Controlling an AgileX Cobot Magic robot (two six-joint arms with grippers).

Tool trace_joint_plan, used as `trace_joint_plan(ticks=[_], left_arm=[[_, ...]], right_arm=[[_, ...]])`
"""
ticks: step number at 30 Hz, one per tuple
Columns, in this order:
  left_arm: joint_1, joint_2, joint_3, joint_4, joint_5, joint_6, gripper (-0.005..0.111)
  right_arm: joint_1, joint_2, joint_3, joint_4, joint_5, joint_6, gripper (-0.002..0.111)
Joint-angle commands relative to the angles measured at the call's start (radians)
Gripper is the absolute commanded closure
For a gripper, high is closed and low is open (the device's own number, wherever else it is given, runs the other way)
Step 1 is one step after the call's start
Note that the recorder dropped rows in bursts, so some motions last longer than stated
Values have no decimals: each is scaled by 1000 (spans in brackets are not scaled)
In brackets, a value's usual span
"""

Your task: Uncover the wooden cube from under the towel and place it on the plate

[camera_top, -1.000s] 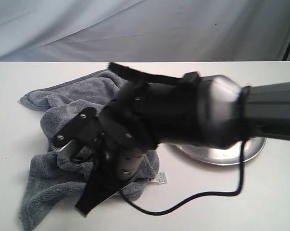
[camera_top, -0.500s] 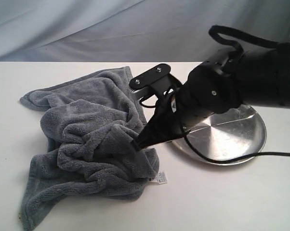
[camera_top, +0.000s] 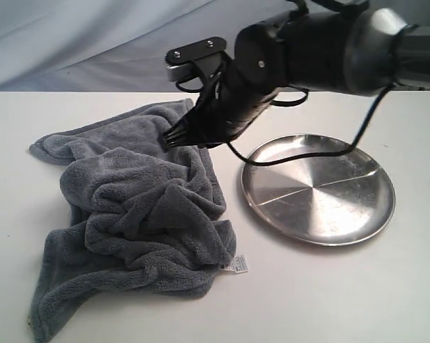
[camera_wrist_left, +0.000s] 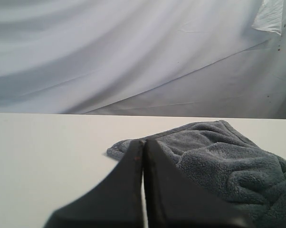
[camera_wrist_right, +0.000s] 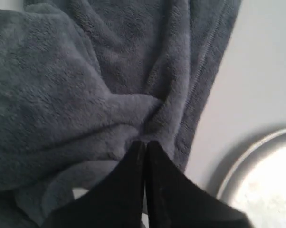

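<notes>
Tabletop [camera_top: 343,300]: white, carries everything, pale draped backdrop [camera_top: 93,43] behind it.

Towel [camera_top: 129,214]: dark grey, crumpled in a heap on the left half of the tabletop. One flat corner runs toward the back left, folds bunched up in the middle.

Right arm [camera_top: 322,46]: black, comes in from the upper right and reaches across the middle, above the plate's far side.

Plate [camera_top: 318,189]: shiny silver, just right of the towel, near edges close but apart. Nothing on it.

Right pincer [camera_top: 173,139]: pointing down at the towel's far right folds. Fingers pressed together, only a thin seam between them in the wrist view [camera_wrist_right: 144,145], no cloth seen between them. Tips sit right over a towel fold; cannot tell if they touch it.

Left pincer [camera_wrist_left: 143,142]: fingers together too, thin seam, nothing held. Bare tabletop below it, a towel corner just beyond the tips.

White tag [camera_top: 236,266]: at the towel's near right edge, lying on the tabletop.

Wooden cube: not visible in any view. Towel heap covers whatever sits under it, exact spot can't be told.
</notes>
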Motion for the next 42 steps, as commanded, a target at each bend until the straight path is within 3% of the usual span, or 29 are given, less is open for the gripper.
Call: trace_joint_plan(ticks=[1, 6, 11, 14, 20, 24, 42], left_arm=[[-1, -2, 4, 1, -2, -3, 105], [-1, -2, 4, 1, -2, -3, 105], [-1, -2, 4, 1, -2, 1, 105], [-1, -2, 4, 1, -2, 1, 105], [-1, -2, 4, 1, -2, -3, 105], [-1, -2, 4, 1, -2, -3, 105], [-1, -2, 4, 1, -2, -1, 105]], right_arm=[[67, 115, -153, 65, 18, -22, 108], [160, 253, -339, 70, 95, -67, 108], [170, 263, -341, 49, 81, -67, 108], [170, 263, -341, 18, 91, -67, 96], [180, 263, -341, 3, 91, -106, 54], [191, 265, -341, -41, 88, -153, 36], [202, 322, -341, -112, 98, -153, 35]])
